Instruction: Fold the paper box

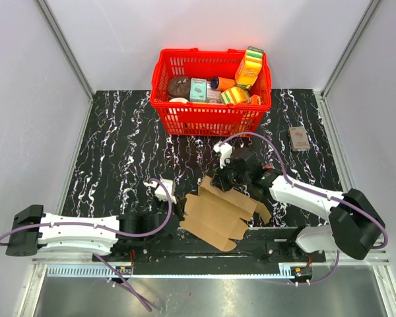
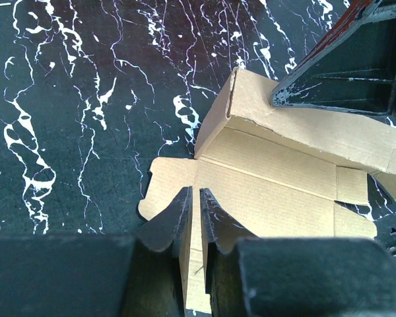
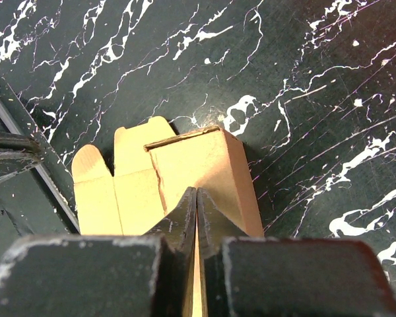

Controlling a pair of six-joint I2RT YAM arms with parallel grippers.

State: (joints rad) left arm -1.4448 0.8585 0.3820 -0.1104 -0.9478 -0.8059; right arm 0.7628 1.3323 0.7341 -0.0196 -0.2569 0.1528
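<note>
The paper box, a brown corrugated sheet with flaps partly raised, lies on the black marbled table between both arms. My left gripper is at its left edge. In the left wrist view the left gripper is holding nothing, the flat sheet of the paper box below seen between the fingers. My right gripper is at the far side. In the right wrist view the right gripper is shut on nothing, its tips at a raised wall of the paper box, a thin strip of the cardboard below showing between the pads.
A red basket full of small colourful packages stands at the back centre of the table. A small reddish packet lies at the back right. White walls close in both sides. The right arm's fingers reach into the left wrist view.
</note>
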